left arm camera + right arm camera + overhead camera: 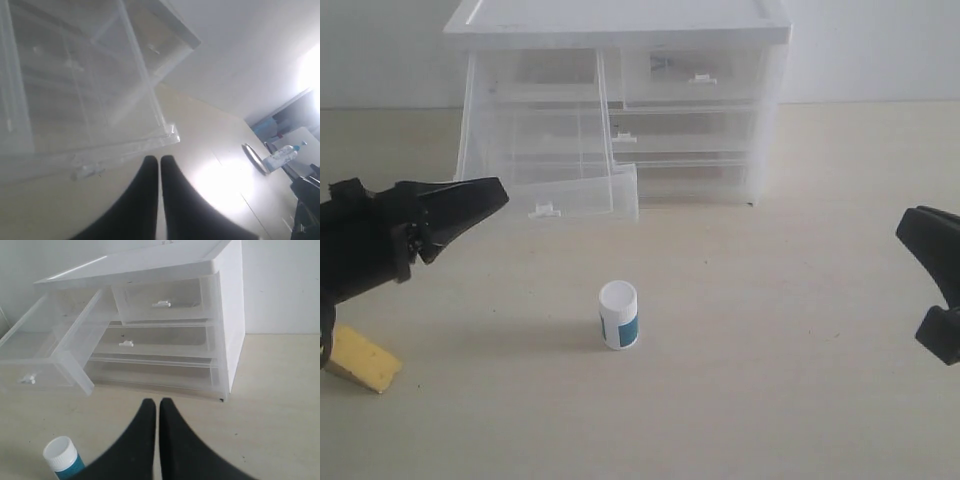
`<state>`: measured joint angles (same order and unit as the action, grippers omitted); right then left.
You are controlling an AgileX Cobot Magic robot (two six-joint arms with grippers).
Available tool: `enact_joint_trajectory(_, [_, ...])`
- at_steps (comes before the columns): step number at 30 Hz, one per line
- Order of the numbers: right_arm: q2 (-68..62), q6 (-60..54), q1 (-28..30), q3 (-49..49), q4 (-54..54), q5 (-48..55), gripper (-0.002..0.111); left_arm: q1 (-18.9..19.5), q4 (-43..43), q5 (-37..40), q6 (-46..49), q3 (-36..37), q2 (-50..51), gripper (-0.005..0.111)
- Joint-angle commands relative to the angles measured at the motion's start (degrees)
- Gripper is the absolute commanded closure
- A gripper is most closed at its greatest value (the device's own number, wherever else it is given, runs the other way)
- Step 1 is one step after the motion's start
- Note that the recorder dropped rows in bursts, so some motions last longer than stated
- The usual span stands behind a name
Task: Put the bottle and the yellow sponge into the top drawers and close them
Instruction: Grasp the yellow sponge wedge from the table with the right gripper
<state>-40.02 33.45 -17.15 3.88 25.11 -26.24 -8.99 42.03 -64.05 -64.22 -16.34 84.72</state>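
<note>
Black and matte, the left gripper (498, 193) hangs over the left edge of the table (770, 360), its arm lying nearly level and its tip aimed towards the middle. In the left wrist view its two fingers (145, 200) are pressed together with only a hairline between them and nothing held. The right gripper (158, 404) sits at the right edge, cut off by the exterior view, so its pose is hard to read there. Its own wrist view shows the fingers likewise together and empty, pointing at the cabinet (620, 20). That single white cabinet stands at the middle of the far edge and has four drawers. Two are small top ones and two are full-width drawers (690, 130) below them. The left top drawer (575, 190) is pulled far out and sags forward, its front hanging in the air well above the table. The right top drawer (695, 75) is pushed in. One bottle (618, 314) stands upright near the middle of the table, well apart from both grippers. One yellow sponge (362, 358) lies near the near-left corner, below the left arm.
</note>
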Motion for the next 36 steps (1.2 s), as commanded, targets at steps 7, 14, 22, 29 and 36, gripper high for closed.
enact_joint_trajectory(7, [-2.41,36.01,-0.04,7.66,41.15,-10.10,0.106,3.19,4.50,-3.88,11.16,0.30,-19.71,0.103])
enact_joint_trajectory(14, [-40.69,26.99,-32.37,28.14,32.24,-2.13,0.102,6.48,-13.70,55.09,24.53,-2.00,-66.81,0.103])
enact_joint_trajectory(22, [-73.79,15.79,-53.24,67.28,27.94,28.00,0.022,6.48,-13.93,58.28,24.62,-2.00,-74.00,0.103])
enact_joint_trajectory(29, [-84.83,15.10,-53.05,80.22,27.94,25.36,0.022,6.48,-14.21,57.90,24.62,-2.00,-74.00,0.103])
enact_joint_trajectory(36, [-93.35,10.48,-52.56,90.22,28.19,29.63,0.022,6.48,-14.21,57.76,23.96,-2.00,-74.00,0.103])
